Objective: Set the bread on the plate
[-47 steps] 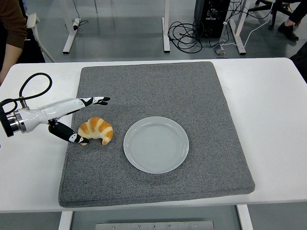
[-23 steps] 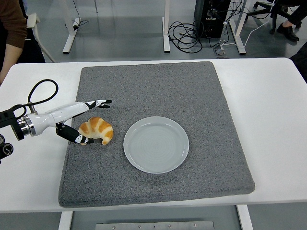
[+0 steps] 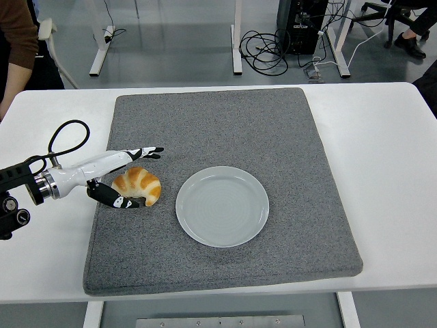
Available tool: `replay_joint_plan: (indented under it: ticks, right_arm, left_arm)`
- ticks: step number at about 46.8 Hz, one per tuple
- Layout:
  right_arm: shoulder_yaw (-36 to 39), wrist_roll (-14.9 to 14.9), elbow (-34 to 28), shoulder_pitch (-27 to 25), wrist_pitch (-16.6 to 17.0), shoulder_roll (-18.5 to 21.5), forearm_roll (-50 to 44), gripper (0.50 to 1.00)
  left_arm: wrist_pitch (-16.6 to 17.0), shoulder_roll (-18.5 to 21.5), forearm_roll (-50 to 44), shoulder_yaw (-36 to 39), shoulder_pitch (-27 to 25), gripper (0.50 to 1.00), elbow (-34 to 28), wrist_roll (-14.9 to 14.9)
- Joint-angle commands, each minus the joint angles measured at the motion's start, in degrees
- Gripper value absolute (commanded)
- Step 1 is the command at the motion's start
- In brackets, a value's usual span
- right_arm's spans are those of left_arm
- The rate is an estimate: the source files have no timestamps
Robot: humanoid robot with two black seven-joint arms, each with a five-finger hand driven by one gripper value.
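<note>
A golden croissant (image 3: pixel 138 185) lies on the grey mat (image 3: pixel 225 123), just left of an empty white plate (image 3: pixel 222 206). My left hand (image 3: pixel 128 176) comes in from the left edge and brackets the croissant: the long fingers (image 3: pixel 140 153) stretch just behind it and the thumb (image 3: pixel 116 198) lies at its near left side. The hand is spread open and the croissant rests on the mat. The right arm is out of view.
The white table (image 3: pixel 382 150) carries the mat. A black cable loop (image 3: pixel 68 137) rises from my left wrist. A person's sleeve (image 3: pixel 15 34) shows at the top left. Desk legs and cables stand on the floor beyond the table.
My left hand has moved to the right, closer around the croissant, with thumb and fingers drawing nearer to it. The croissant and plate have not moved.
</note>
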Motion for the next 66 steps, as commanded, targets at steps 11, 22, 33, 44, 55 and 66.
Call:
replay_joint_plan:
  ticks: [11,22,33,44,55,66]
  right_arm:
    - [0.0,0.0,-0.1,0.3,0.0,0.0,0.0,1.000]
    - [0.0,0.0,-0.2,0.3,0.0,0.0,0.0,1.000]
    - [0.0,0.0,-0.2,0.4,0.0,0.0,0.0,1.000]
    - [0.0,0.0,-0.1,0.3,0.0,0.0,0.0,1.000]
    - [0.1,0.0,0.1,0.4,0.0,0.0,0.0,1.000]
    - [0.1,0.0,0.1,0.4,0.0,0.0,0.0,1.000]
  left_arm:
    - [0.0,-1.6,-0.1,0.0,0.0,0.936,3.1,0.0]
    - [-0.1,-1.5,-0.2,0.2,0.1,0.790,3.2,0.0]
    - [-0.1,-1.4,0.0,0.3,0.1,0.583,3.2,0.0]
    - [0.0,-1.2,0.1,0.2,-0.2,0.500,3.2,0.0]
    - [-0.1,-0.9,-0.4,0.3,-0.1,0.500,3.3,0.0]
    - [-0.1,-0.6,-0.5,0.3,-0.2,0.500,3.3,0.0]
